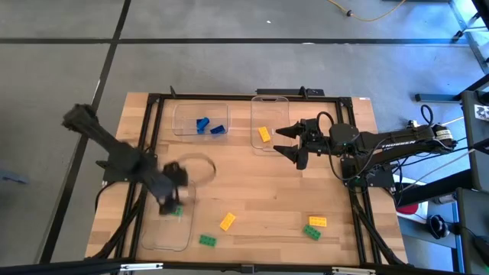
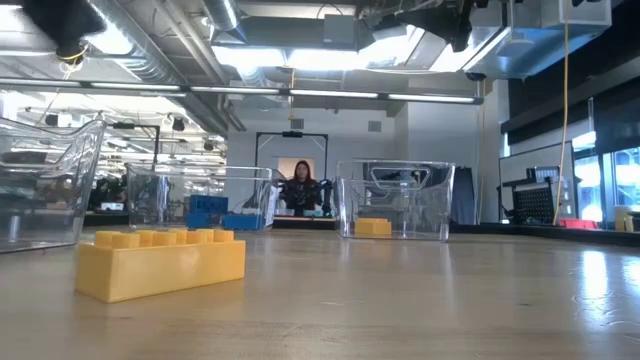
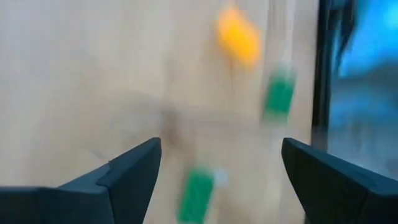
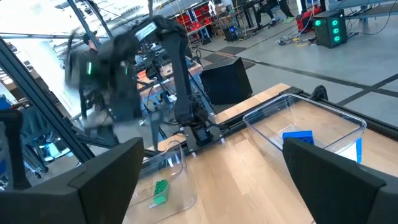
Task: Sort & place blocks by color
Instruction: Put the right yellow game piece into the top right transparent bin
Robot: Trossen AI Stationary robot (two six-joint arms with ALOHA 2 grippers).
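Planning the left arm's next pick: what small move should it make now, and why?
Probably swing the left hand, open and empty over the near tray where a green block lies, toward the loose green block just outside it, the nearest unsorted match.

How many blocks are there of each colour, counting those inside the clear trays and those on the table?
Blue blocks: 3
Yellow blocks: 3
Green blocks: 3
Total: 9 blocks visible from above

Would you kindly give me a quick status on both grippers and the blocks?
Left gripper open over the near-left tray, green block below it. Right gripper open, empty, beside the yellow-block tray. Nothing in the way.
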